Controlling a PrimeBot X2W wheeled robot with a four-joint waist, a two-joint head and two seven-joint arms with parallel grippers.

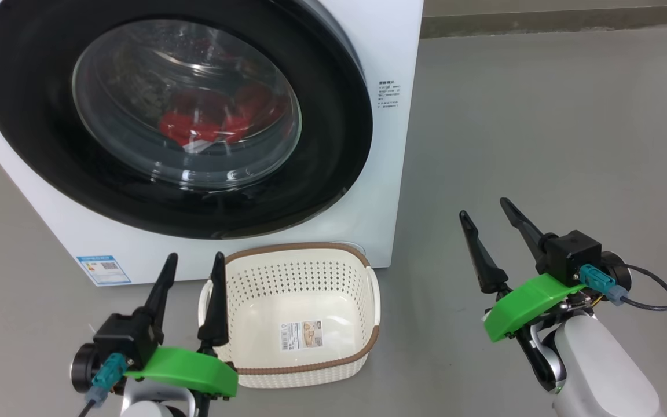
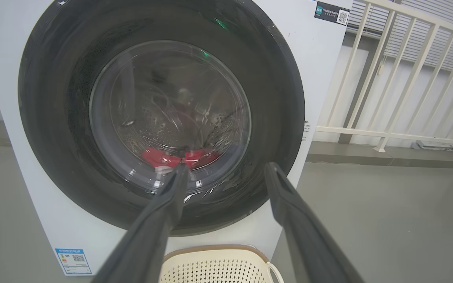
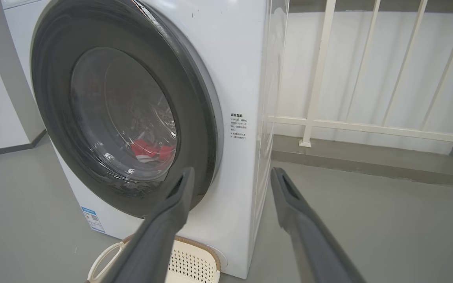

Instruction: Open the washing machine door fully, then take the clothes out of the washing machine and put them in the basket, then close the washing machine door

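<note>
- The white front-loading washing machine (image 1: 380, 46) is standing on the grey floor (image 1: 542, 116).
- The washing machine door (image 1: 38, 145) is sitting closed, flat against the machine's front, with its glossy black rim ringing the clear glass bowl.
- The clothes (image 1: 194, 124), bright red with a bit of white, are lying inside the washing machine at the bottom of the steel drum and showing through the door glass.
- The basket (image 1: 287, 255) is sitting on the floor just in front of the washing machine, below the door's lower edge and toward the robot's right end of the machine's front. A paper label (image 1: 301, 335) is showing on its bare bottom.
- The left gripper (image 1: 195, 256) is hovering in front of the washing machine, just beside the basket's left handle. Its 2 dark fingers are spreading wide and gripping nothing, with the tips pointing at the machine's lower front.
- The right gripper (image 1: 483, 207) is hanging over bare floor past the washing machine's right side, well apart from the basket. Its 2 fingers are also standing wide apart with nothing between them.
- A blue sticker (image 1: 103, 269) is showing at the lower left corner of the washing machine's front.
- A white railing (image 2: 399, 78) is running behind the washing machine, off to its right.
</note>
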